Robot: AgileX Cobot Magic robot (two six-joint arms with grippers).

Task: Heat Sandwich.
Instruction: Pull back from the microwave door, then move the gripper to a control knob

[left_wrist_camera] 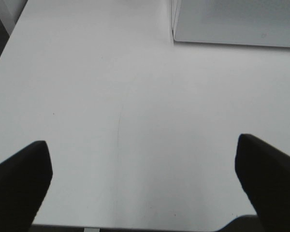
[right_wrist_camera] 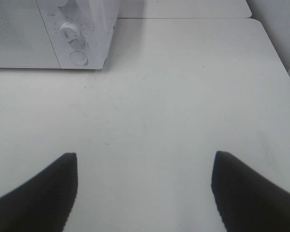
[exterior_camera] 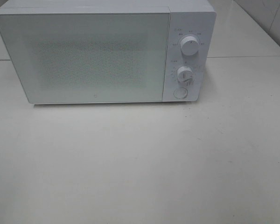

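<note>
White tabletop (exterior_camera: 140,168) bears the closed microwave (exterior_camera: 84,56) at its far edge; left gripper (left_wrist_camera: 141,145) and right gripper (right_wrist_camera: 144,157) hang spread, empty, likely to open it.

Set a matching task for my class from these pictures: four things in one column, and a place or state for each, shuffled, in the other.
Column one
1. microwave door
2. upper dial
3. round button
4. left claw

Column two
A. bottom of the control panel
B. open, holding nothing
C. shut
D. top of the control panel

Pairs: 1-C, 2-D, 3-A, 4-B
</note>
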